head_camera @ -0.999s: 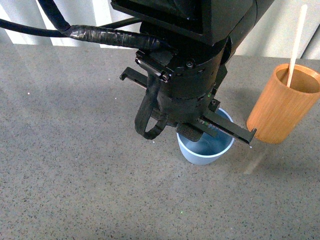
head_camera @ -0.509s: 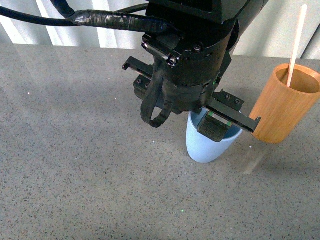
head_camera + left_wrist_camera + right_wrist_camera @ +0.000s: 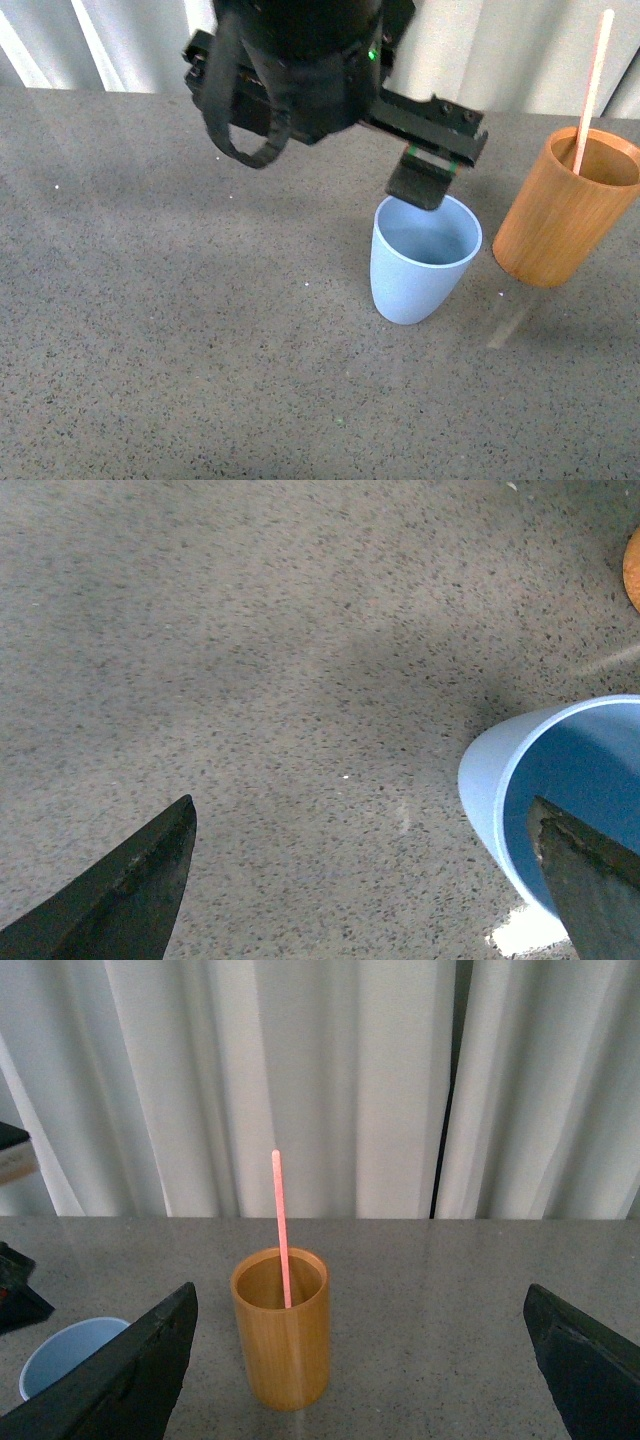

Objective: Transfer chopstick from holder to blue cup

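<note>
The blue cup (image 3: 422,262) stands upright and empty on the grey table. The orange-brown holder (image 3: 563,208) stands just to its right, with the pink-red chopstick (image 3: 593,85) leaning inside it. My left gripper (image 3: 362,815) is open and empty. It hangs above the table with one finger (image 3: 424,181) over the cup's far rim. In the left wrist view the cup (image 3: 545,800) lies beside that finger. My right gripper (image 3: 360,1295) is open and empty. It looks from a distance at the holder (image 3: 282,1345), the chopstick (image 3: 281,1230) and the cup (image 3: 60,1358).
The speckled grey table (image 3: 150,330) runs to white curtains (image 3: 330,1080) at the back. The left arm's black body and cables (image 3: 290,60) fill the upper middle of the front view.
My left gripper has risen and drawn back from the blue cup. The cup, which was under and around the finger, now stands free and upright. The holder and chopstick have not moved.
</note>
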`<action>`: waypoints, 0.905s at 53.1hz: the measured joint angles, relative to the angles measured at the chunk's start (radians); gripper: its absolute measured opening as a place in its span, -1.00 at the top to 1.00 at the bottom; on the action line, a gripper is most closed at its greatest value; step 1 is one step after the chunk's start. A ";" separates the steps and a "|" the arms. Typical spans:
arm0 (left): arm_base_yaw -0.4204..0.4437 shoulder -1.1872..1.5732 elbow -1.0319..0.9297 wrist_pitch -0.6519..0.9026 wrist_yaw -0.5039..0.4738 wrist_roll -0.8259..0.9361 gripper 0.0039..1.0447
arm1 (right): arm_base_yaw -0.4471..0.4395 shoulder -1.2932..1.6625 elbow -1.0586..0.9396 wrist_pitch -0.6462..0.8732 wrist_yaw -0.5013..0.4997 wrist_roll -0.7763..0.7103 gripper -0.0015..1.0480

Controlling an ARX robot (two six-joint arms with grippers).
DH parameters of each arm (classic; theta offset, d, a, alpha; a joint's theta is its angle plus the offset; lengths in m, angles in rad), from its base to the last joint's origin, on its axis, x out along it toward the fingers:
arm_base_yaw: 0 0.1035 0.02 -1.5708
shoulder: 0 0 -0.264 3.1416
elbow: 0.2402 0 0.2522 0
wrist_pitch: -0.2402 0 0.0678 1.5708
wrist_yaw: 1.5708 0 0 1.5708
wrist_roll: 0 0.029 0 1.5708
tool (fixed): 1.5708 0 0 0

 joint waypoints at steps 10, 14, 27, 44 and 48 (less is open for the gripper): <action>0.073 -0.153 -0.118 0.026 0.020 0.001 -0.87 | 0.000 0.000 0.000 0.000 0.000 0.000 -0.81; 0.130 -0.256 -0.230 0.129 0.016 -0.012 -0.87 | 0.000 0.000 0.000 0.000 0.000 0.000 -0.81; 0.243 -0.580 -0.621 0.713 -0.179 0.020 -0.87 | 0.000 0.000 0.000 0.000 0.000 0.000 -0.81; 0.349 -0.712 -0.955 1.191 -0.009 0.042 0.08 | 0.000 0.000 0.000 0.000 0.000 0.000 -0.81; 0.380 -0.757 -1.009 1.193 0.013 0.042 0.32 | 0.000 0.000 0.000 0.000 -0.001 0.000 -0.81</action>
